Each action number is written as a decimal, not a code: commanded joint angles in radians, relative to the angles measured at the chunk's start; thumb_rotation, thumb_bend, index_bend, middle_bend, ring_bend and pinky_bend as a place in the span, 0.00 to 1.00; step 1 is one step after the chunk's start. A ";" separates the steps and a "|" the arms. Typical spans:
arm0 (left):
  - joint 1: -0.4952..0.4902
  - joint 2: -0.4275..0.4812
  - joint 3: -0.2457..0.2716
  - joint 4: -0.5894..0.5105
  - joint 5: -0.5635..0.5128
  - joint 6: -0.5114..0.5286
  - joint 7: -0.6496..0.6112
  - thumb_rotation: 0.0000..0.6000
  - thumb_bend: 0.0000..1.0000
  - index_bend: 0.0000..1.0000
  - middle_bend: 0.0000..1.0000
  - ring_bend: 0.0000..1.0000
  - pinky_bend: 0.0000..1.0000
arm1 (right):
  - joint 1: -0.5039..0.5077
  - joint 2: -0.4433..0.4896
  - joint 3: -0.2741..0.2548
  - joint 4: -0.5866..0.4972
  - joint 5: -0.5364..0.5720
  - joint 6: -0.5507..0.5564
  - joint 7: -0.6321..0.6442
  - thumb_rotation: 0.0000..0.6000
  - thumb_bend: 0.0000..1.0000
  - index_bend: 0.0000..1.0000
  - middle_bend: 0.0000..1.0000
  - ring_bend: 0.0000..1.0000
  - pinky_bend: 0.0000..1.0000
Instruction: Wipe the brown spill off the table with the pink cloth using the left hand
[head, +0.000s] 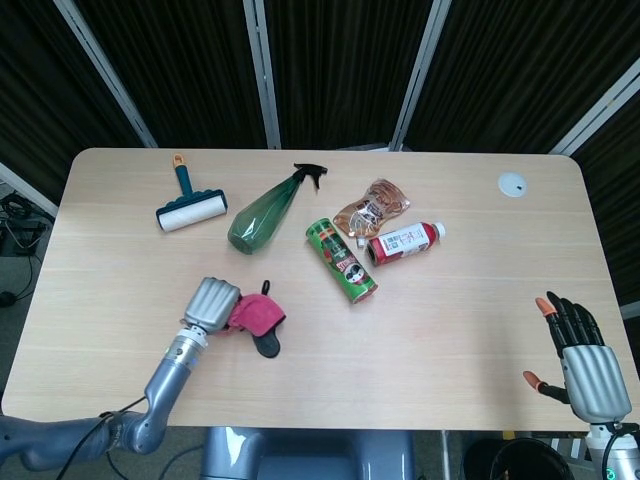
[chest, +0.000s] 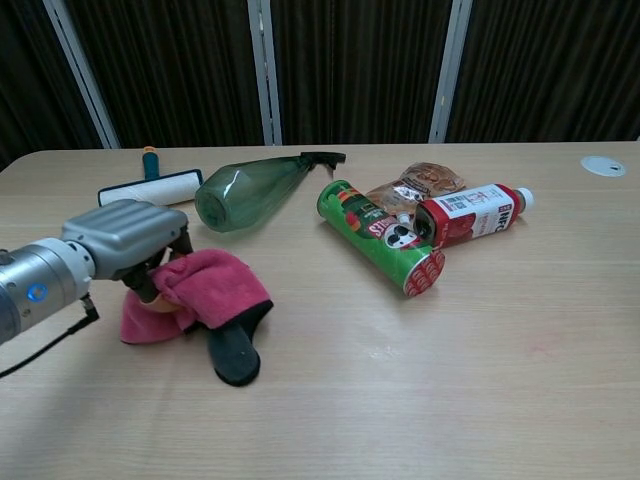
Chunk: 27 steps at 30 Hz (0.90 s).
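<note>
My left hand (head: 212, 303) grips the pink cloth (head: 256, 314) against the tabletop near the table's front left. In the chest view the hand (chest: 125, 236) lies over the cloth's left part, and the cloth (chest: 212, 287) bunches out to its right, with a black end (chest: 235, 355) trailing toward the front. No brown spill shows plainly; only a faint smudge (chest: 385, 351) marks the wood right of the cloth. My right hand (head: 580, 350) hangs off the front right corner with its fingers spread and nothing in it. The chest view does not show it.
Across the middle of the table lie a lint roller (head: 190, 210), a green spray bottle (head: 265, 215), a green chip can (head: 342, 262), a snack bag (head: 372, 205) and a red bottle (head: 403, 241). A white disc (head: 513, 184) sits at the back right.
</note>
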 joint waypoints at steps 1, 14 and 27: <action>0.023 0.070 -0.017 0.016 -0.009 0.009 -0.045 1.00 0.46 0.84 0.62 0.54 0.55 | 0.000 -0.001 0.001 0.000 0.001 -0.001 0.000 1.00 0.00 0.00 0.00 0.00 0.07; 0.052 0.209 -0.092 -0.070 0.052 0.095 -0.173 1.00 0.41 0.75 0.55 0.50 0.54 | 0.001 -0.005 0.002 0.000 0.004 -0.003 -0.016 1.00 0.00 0.00 0.00 0.00 0.07; 0.073 0.256 -0.044 -0.103 0.136 0.102 -0.194 1.00 0.00 0.26 0.00 0.00 0.04 | 0.003 -0.007 0.004 0.004 0.012 -0.010 -0.017 1.00 0.00 0.00 0.00 0.00 0.07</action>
